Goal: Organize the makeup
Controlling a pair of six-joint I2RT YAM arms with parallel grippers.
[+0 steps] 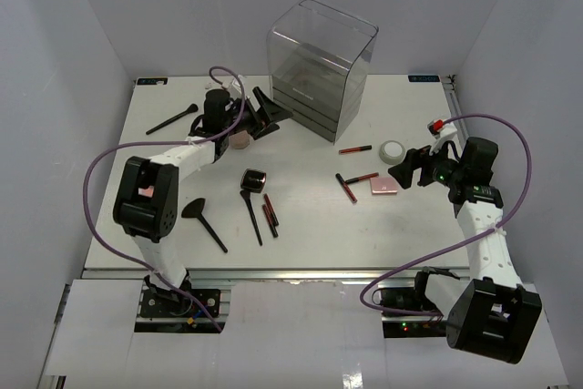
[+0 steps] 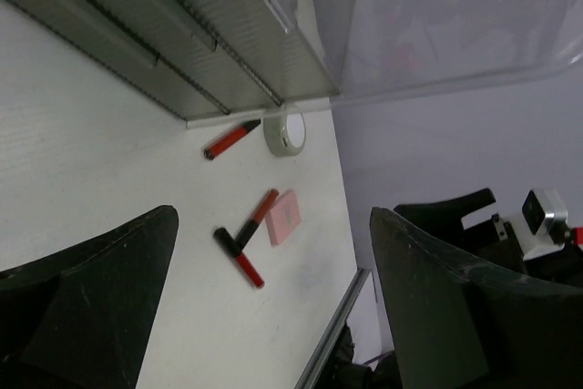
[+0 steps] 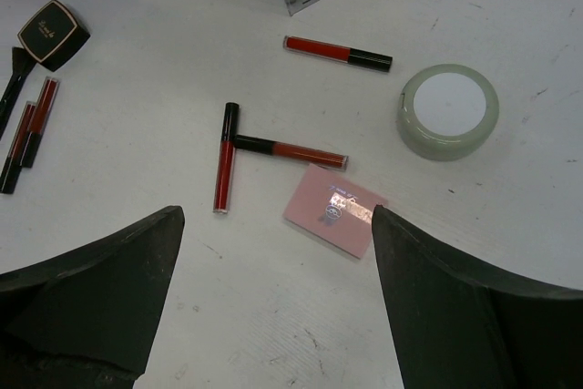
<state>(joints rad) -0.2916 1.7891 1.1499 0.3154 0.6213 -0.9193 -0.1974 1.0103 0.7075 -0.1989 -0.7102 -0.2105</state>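
Right wrist view. Loose cosmetics, unsorted, on a white, lightly scuffed table (image 3: pixel 127 79).

1. Right gripper (image 3: pixel 275 225): jaws spread wide, nothing between them, hanging over the table. This is probably so they can straddle whichever piece is taken first.
2. Pink square compact (image 3: pixel 335 211): flat and glossy, with a foil mark at its centre. It lies just ahead of the gap between the jaws. Its thin edge sits low on the table and is judged awkward to pinch.
3. Pair of red-and-black sticks (image 3: pixel 291 150): slender tubes, red bodies, black caps, touching in a T just beyond the compact.
4. Third stick (image 3: pixel 337 50): same make, lying alone and farther ahead of the jaws.
5. White round jar (image 3: pixel 448 111): squat, with a pale translucent wall and a flat lid, ahead of the jaws and off to one side.
6. Black square compact (image 3: pixel 53 34): gold-rimmed, well off to the other side.

Top external view.

7. Left gripper (image 1: pixel 267 114): jaws apart and empty, aimed at the clear drawer box (image 1: pixel 319 52), which is rigid plastic with dark ribbed drawers. It is likely the place the makeup is meant to go.
8. Pink round compact (image 1: pixel 241 140): just behind those jaws, beside the wrist.
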